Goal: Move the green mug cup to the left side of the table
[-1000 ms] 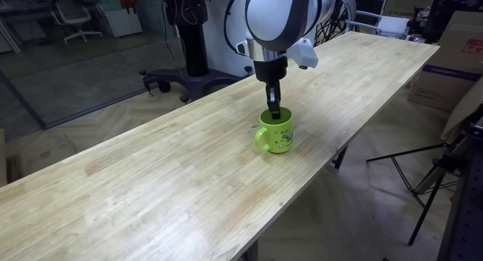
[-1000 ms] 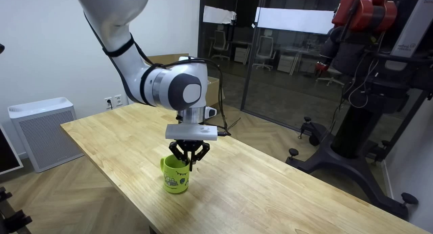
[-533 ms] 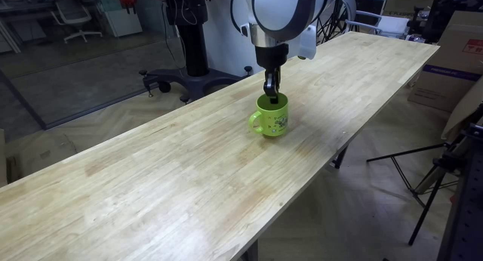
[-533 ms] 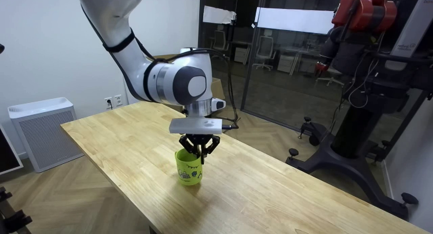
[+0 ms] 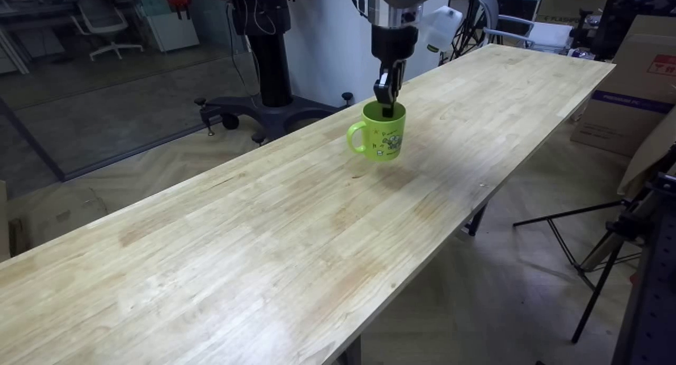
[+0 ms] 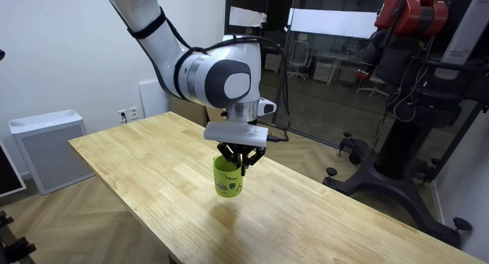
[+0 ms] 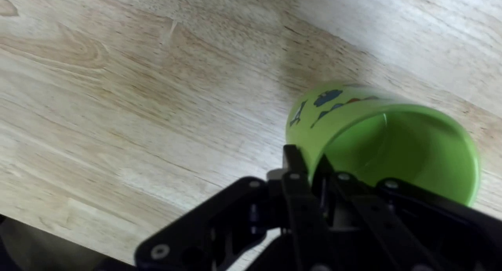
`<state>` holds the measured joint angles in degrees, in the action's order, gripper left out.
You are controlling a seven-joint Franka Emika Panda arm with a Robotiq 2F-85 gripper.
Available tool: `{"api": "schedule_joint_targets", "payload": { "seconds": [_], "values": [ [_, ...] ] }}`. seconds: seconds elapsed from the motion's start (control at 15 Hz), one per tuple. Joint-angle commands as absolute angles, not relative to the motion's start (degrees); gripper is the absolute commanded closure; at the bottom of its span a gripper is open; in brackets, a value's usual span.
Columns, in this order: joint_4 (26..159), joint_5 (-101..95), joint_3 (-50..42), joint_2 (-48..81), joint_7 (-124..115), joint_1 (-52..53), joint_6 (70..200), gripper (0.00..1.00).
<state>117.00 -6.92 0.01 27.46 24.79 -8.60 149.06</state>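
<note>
The lime-green mug cup (image 5: 381,139) is held upright or slightly tilted above the light-wood table (image 5: 237,249), with its shadow below it. It also shows in an exterior view (image 6: 227,184) and in the wrist view (image 7: 396,153). My gripper (image 7: 308,157) is shut on the mug's wall, one finger inside the rim and one outside. The gripper also shows above the mug in both exterior views (image 5: 388,110) (image 6: 242,167). The loop handle points to the left in an exterior view (image 5: 355,138); it is not seen in the wrist view.
A dark wheeled robot stand (image 6: 397,195) is beyond the table's long edge. A white air purifier (image 6: 53,153) stands on the floor near the table's end. Cardboard boxes (image 5: 628,90) and a black tripod (image 5: 581,264) are beside the table.
The gripper has lifted the mug off the table. Both have moved up in both exterior views, and also rightward in the view that shows the white wall.
</note>
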Motion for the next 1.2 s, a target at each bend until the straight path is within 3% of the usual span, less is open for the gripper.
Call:
{"api": "schedule_joint_targets", "payload": {
  "seconds": [0.0, 1.13],
  "values": [
    [117.3, -5.7, 0.8, 25.0, 25.6, -10.0, 148.2, 0.97],
    [116.7, 0.8, 6.3, 24.9, 39.7, -12.2, 143.2, 0.97]
  ]
}}
